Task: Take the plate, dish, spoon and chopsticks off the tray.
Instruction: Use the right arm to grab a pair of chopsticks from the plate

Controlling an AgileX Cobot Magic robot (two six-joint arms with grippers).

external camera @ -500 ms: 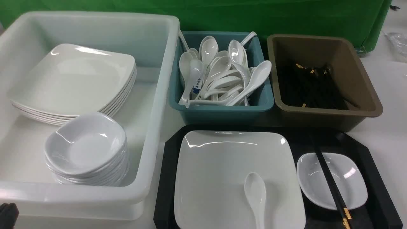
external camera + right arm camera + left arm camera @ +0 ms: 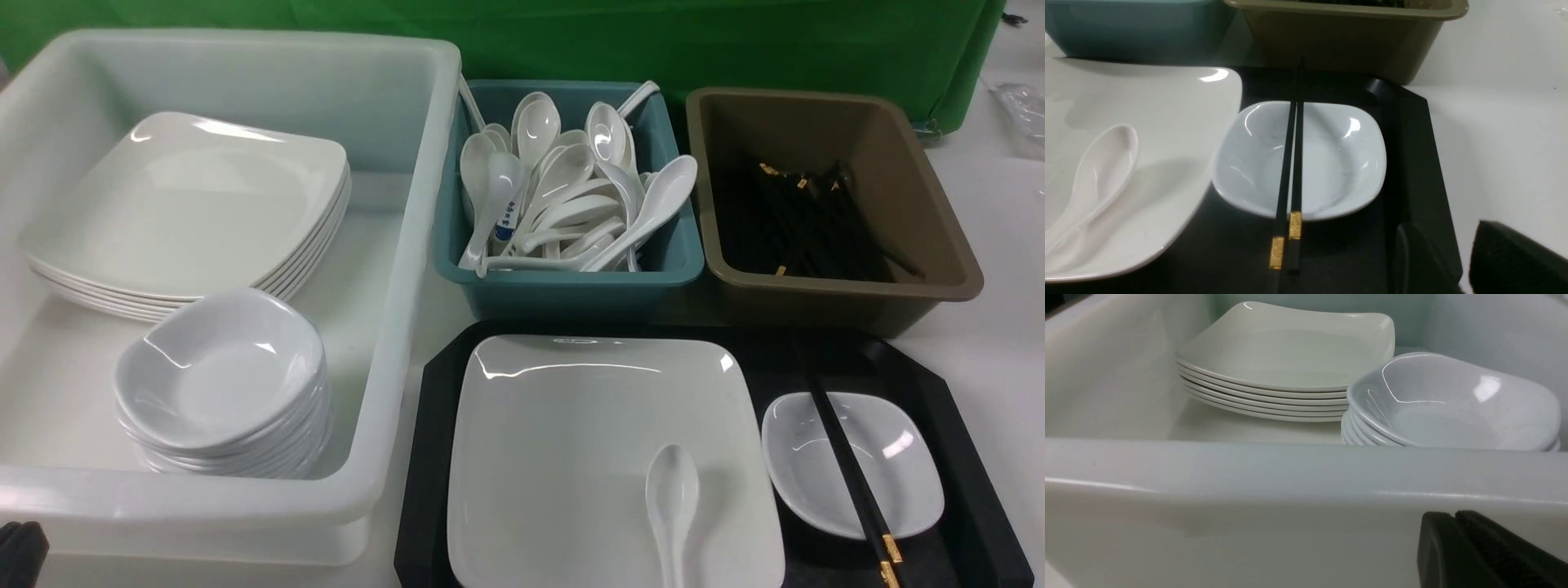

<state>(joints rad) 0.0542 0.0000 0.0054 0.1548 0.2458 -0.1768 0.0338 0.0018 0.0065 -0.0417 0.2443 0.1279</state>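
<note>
The black tray (image 2: 429,457) lies at the front right. On it sits the large white plate (image 2: 571,441), with the white spoon (image 2: 671,498) lying in its near right part. To the right, the small dish (image 2: 890,465) carries the black chopsticks (image 2: 845,474) across it, gold bands toward me. In the right wrist view my right gripper (image 2: 1444,224) is open at the tray's (image 2: 1425,163) near right rim, close to the dish (image 2: 1331,163) and chopsticks (image 2: 1290,163). My left gripper (image 2: 1453,515) is shut and empty before the white bin's near wall; it peeks in at the front view's corner (image 2: 18,549).
A big white bin (image 2: 408,245) at left holds a stack of plates (image 2: 188,204) and a stack of dishes (image 2: 220,376). Behind the tray stand a teal bin (image 2: 571,282) of spoons and a brown bin (image 2: 939,269) of chopsticks. A green cloth backs the table.
The spoon has slid a little to the right on the plate. The plate, dish and chopsticks lie as before.
</note>
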